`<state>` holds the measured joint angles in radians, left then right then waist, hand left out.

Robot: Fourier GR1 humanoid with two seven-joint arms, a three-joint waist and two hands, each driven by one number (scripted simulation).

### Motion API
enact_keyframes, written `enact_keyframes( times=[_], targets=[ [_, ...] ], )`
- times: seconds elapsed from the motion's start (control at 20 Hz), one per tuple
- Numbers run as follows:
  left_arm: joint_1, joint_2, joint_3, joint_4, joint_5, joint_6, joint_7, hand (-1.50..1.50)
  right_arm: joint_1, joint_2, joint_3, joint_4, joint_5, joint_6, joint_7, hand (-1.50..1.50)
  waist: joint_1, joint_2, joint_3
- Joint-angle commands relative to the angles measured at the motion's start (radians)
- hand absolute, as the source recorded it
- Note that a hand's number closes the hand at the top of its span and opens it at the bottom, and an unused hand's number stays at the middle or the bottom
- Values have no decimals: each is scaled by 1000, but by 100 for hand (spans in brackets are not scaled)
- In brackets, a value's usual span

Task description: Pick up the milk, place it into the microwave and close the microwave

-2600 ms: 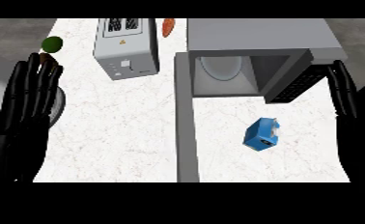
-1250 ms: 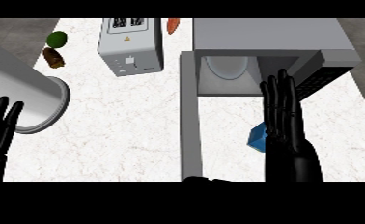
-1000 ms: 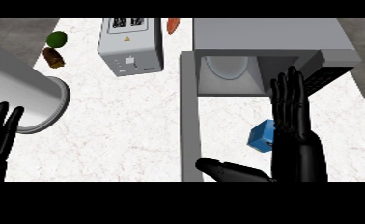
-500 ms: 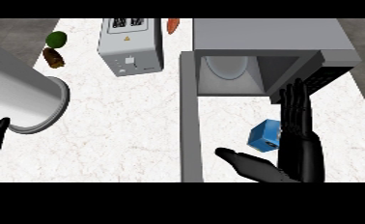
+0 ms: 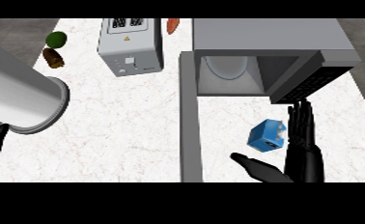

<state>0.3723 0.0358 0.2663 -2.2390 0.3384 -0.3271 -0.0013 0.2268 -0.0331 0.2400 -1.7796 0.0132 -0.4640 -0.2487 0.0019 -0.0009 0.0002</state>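
We see the right hand (image 5: 303, 146) low at the right, fingers straight and pointing up, thumb spread wide to the left, holding nothing. The blue milk (image 5: 266, 136) lies tilted on the counter (image 5: 128, 121) just left of those fingers, above the thumb, in front of the microwave (image 5: 264, 44). The microwave stands open, its door (image 5: 188, 117) swung out toward us, a plate (image 5: 227, 66) inside. To the left stand a toaster (image 5: 130, 47) and a big grey cylinder (image 5: 28, 100). Of the left hand we see only a sliver at the left edge and cannot tell its state.
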Motion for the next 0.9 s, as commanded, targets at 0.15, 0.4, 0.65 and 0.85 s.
enact_keyframes(
  times=[0.15,0.4,0.65,0.85],
  targets=[
    [5,-11,9,-55,30,-2,70,-150,59,-5,-66,142,-76,81,-191,-150,-1,0,0],
    [58,-35,6,-50,12,-38,10,-150,31,-53,-122,186,-108,160,-217,-150,1,0,0],
    [104,-35,-40,-90,24,-22,3,-150,-70,-2,-118,350,-60,141,-292,-150,5,0,0],
    [7,4,42,-72,64,7,77,-150,-96,-33,-184,403,-98,187,-321,-150,1,1,0]
  ],
)
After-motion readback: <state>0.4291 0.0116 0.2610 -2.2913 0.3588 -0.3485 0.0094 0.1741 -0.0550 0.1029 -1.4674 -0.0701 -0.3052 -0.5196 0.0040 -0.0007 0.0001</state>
